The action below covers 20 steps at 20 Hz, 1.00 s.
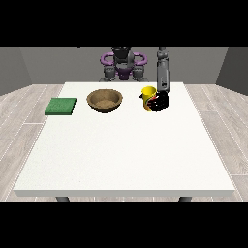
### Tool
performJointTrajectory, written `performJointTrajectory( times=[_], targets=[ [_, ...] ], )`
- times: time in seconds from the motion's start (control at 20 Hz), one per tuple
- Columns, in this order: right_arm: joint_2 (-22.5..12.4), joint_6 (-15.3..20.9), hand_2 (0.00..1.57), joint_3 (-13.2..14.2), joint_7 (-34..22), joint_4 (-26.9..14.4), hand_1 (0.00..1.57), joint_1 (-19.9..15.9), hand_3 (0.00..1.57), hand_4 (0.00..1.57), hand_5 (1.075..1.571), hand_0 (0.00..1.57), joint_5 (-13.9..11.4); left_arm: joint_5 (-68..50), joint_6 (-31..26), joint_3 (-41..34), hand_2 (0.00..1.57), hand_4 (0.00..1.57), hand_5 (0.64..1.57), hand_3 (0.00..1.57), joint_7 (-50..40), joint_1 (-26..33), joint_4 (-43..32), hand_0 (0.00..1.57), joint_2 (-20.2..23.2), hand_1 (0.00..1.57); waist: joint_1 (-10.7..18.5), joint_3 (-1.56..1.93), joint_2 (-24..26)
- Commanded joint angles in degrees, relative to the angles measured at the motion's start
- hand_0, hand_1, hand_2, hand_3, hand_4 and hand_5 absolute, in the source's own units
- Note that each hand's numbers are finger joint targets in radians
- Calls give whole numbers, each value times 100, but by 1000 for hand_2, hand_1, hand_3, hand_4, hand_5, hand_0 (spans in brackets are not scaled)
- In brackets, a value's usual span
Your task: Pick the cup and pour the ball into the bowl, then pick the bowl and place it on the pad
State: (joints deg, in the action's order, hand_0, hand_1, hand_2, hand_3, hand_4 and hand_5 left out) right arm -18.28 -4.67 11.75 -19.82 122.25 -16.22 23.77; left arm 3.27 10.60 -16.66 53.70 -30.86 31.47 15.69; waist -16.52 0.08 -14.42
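Note:
A yellow cup (pixel 148 94) stands upright on the white table (pixel 126 150), right of centre near the far edge. The black hand at the view's right (pixel 160 101) is against the cup's right side, with its fingers curled round the cup. Left of the cup sits a brown wooden bowl (pixel 104 100). A green square pad (pixel 61 106) lies flat further left, near the table's left edge. The ball is not visible; the cup's inside is hidden. No other hand shows.
The robot's torso (pixel 123 63) stands behind the far edge of the table. Its grey forearm (pixel 163 72) comes down from above to the cup. A wooden floor surrounds the table.

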Motion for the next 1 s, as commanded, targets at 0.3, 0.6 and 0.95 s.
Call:
performJointTrajectory(
  times=[0.3, 0.6, 0.95],
  targets=[
    [23, -71, 0, 116, 24, -767, 0, 1, 0, 237, 1558, 0, 20, 1355, 1575, 989, 1571, 1105, 1524, 1571, -1535, -862, 56, 1384, -90, 1384, 202, -5, 677],
    [-10, -370, 0, 147, 330, -1284, 0, -33, 0, 279, 1560, 0, 24, 2544, 2796, 1710, 1571, 1010, 1558, 1571, -2819, -1418, -204, 1425, -253, 1425, 157, 0, 726],
    [106, -289, 0, -18, 429, -1131, 0, -125, 0, 324, 1562, 0, -189, 3319, 3477, 2042, 1571, 940, 1564, 1571, -3723, -1888, -609, 1411, -414, 1411, 77, -6, 558]
  ],
)
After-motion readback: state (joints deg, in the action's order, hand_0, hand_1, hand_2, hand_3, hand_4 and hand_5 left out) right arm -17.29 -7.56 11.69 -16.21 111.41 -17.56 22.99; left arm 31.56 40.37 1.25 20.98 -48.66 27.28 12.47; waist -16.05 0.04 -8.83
